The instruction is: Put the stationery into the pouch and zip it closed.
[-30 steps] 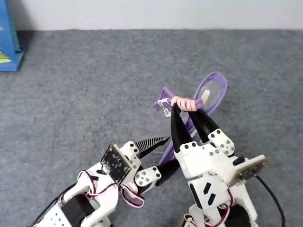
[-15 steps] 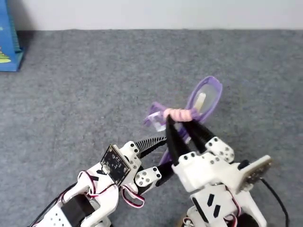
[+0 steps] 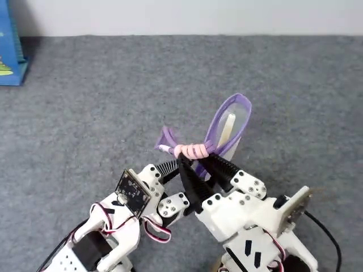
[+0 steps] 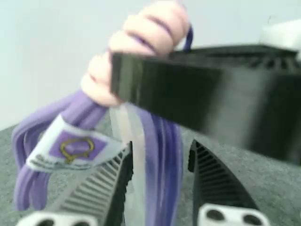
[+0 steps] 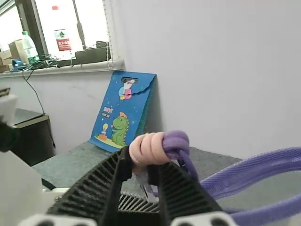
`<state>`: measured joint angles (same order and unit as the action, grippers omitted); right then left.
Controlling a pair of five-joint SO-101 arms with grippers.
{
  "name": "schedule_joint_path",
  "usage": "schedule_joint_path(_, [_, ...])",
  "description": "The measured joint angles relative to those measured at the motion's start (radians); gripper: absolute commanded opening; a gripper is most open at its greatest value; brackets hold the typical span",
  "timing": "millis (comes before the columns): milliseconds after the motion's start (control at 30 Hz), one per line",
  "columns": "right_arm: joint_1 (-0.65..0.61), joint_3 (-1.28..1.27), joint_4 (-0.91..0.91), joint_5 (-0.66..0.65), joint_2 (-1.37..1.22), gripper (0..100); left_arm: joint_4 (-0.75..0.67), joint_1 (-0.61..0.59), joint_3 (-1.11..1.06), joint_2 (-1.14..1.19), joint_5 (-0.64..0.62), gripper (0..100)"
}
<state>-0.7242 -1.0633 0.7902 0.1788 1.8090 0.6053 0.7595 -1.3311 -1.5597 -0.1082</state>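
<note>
A purple pouch (image 3: 229,116) hangs in the air over the grey table, its mouth standing open as a loop. A white stick-shaped item (image 3: 227,128) lies inside it. My right gripper (image 3: 194,159) is shut on the pink zipper pull (image 3: 191,151) at the pouch's near-left end. The right wrist view shows that pull (image 5: 148,148) pinched between my right gripper's (image 5: 148,173) ribbed fingers. My left gripper (image 3: 173,173) sits just below, part open around the pouch's lower fabric (image 4: 155,160). In the left wrist view, my left gripper (image 4: 157,157) has the purple fabric between its jaws.
A blue gift bag (image 3: 10,45) stands at the table's far left corner, against the white wall; it also appears as the blue dinosaur bag (image 5: 124,110). Grey carpet-like tabletop (image 3: 85,102) spreads to the left and far side of the arms.
My right gripper has pulled the pink zipper pull leftward and nearer along the pouch. The pouch mouth has swung left and stands more upright. The left arm shifted slightly left.
</note>
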Motion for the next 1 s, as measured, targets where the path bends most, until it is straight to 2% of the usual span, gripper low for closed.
schedule_joint_path(200, [-0.006,0.000,0.002,0.000,-0.002,0.8,-0.150,0.000,-0.089,0.000,0.000,1])
schedule_joint_path(400, [-0.005,0.000,0.002,0.000,-0.002,0.8,-0.158,0.000,-0.092,0.000,0.000,1])
schedule_joint_path(733, [0.247,-0.020,-0.118,0.005,-0.005,0.8,-0.048,0.002,-0.046,-0.011,0.005,1])
schedule_joint_path(1000, [0.350,-0.221,-0.408,-0.054,-0.005,0.8,-0.028,0.002,-0.037,-0.011,0.005,1])
